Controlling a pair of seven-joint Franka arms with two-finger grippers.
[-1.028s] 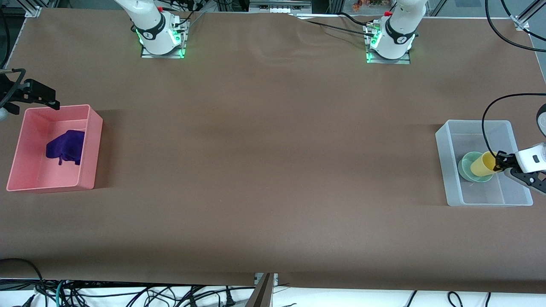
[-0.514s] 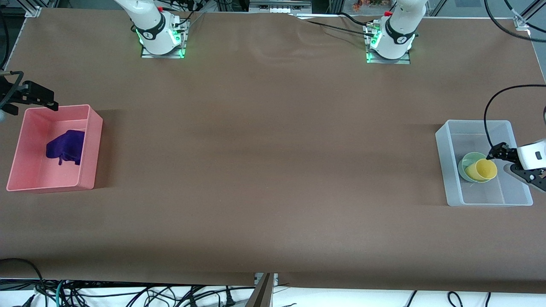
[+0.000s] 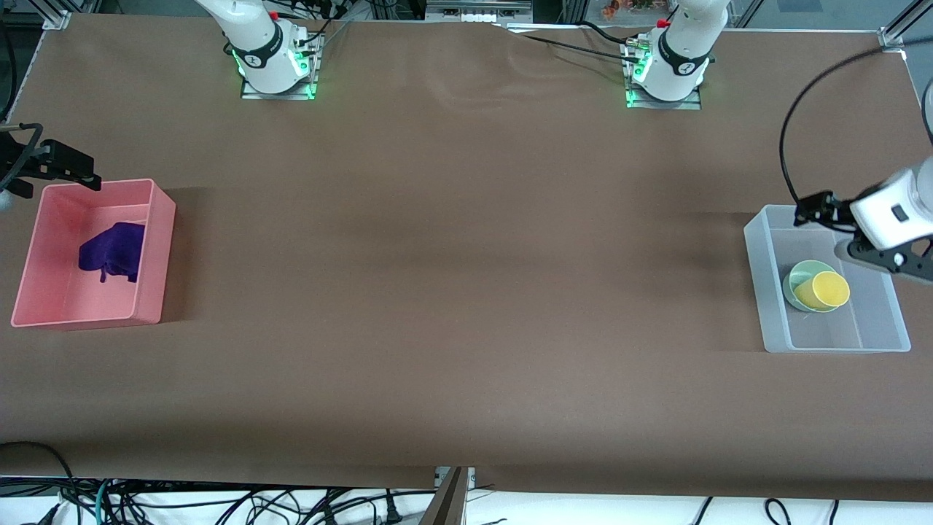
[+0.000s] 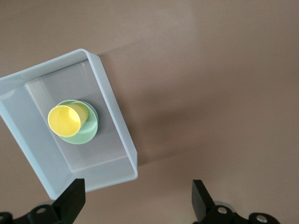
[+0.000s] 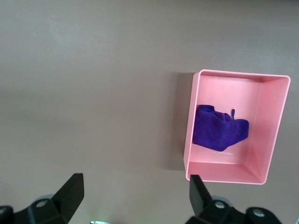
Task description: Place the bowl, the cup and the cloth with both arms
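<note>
Cup (image 3: pixel 822 290) in bowl (image 3: pixel 796 281), inside bin (image 3: pixel 773 321) at left arm's end; cloth (image 3: pixel 113 251) in tray (image 3: pixel 157 292) at right arm's end.

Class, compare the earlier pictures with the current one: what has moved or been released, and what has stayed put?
The left gripper let go of the yellow cup, which now sits in the green bowl inside the clear bin, then opened and rose away. The right gripper, the purple cloth and the pink bin stayed as they were.

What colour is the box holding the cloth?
The box is pink, clearest in the right wrist view.
</note>
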